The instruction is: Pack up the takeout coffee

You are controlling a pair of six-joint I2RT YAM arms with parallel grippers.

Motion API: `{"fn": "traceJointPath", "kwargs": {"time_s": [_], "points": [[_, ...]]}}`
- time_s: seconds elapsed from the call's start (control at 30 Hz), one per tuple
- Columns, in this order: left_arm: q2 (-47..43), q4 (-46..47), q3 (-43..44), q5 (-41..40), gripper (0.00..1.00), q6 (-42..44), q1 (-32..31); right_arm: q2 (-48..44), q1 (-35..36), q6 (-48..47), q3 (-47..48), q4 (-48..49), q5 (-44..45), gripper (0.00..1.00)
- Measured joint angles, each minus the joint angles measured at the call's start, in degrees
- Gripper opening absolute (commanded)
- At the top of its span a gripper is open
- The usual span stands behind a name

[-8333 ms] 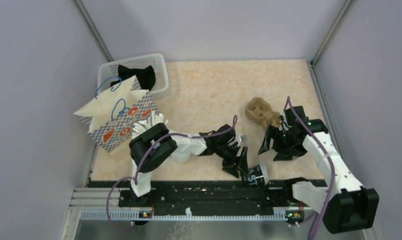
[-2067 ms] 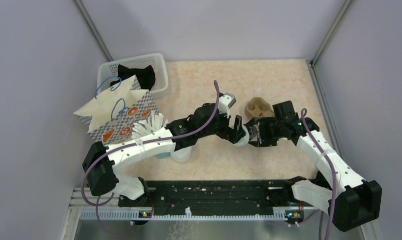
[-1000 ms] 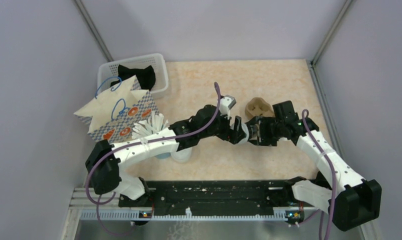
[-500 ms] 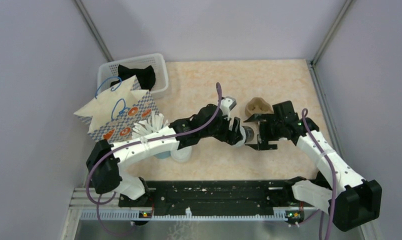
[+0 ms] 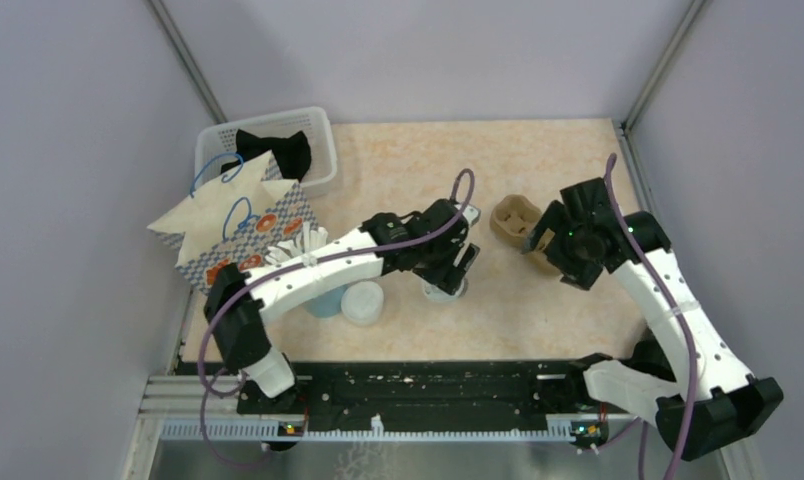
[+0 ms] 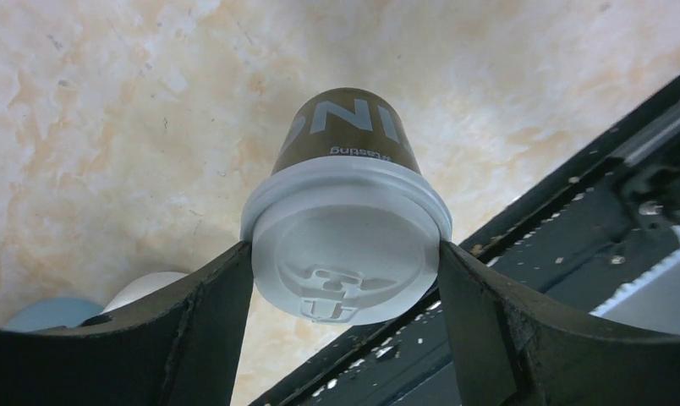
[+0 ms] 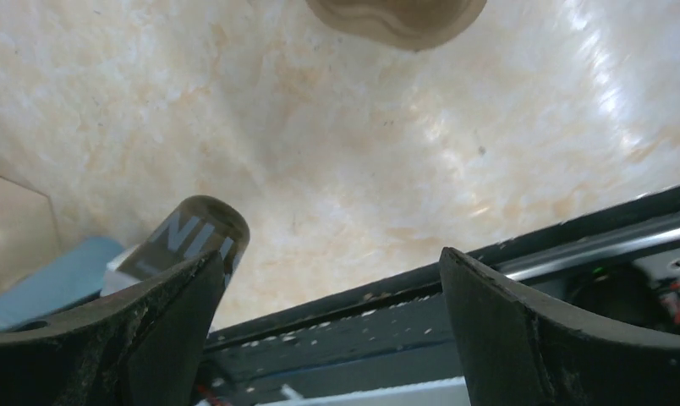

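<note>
Withdrawn from the cup, the right gripper (image 7: 332,256) stands wide open and empty, while the left gripper (image 6: 345,254) clamps the takeout coffee (image 6: 343,139) by its lid (image 6: 345,211) (contact with the table (image 6: 108,101) indeterminable).

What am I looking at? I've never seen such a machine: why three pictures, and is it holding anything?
These are two robot arms bolted at the near edge of a table, each ending in a two-finger gripper. The wide picture comes from a fixed camera above. The other two come from a camera on each wrist, so the dark shapes at their edges are that arm's own fingers. The left gripper is closed on the takeout coffee, a brown cup with a white lid. The right gripper is open and empty, near a brown moulded holder. Also on the table: a patterned paper bag, a white basket and a blue cup of straws.
</note>
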Motion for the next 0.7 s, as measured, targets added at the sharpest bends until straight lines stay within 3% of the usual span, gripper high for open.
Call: {"fn": "traceJointPath", "kwargs": {"time_s": [0.2,0.47,0.7], "points": [[13.64,-8.24,6.86,0.35,0.78,3.28,0.0,-4.83,0.0,-14.99,5.09,-1.86,3.78,0.99],[17.27,-11.58,12.66,0.33,0.97,5.66,-0.11,-6.08,0.0,-21.94,6.67,-3.45,3.89,0.99],[18.27,-13.49,14.14,0.61,0.98,6.05,-0.22,-7.19,0.0,-23.32,3.72,-3.21,2.14,0.99]]}}
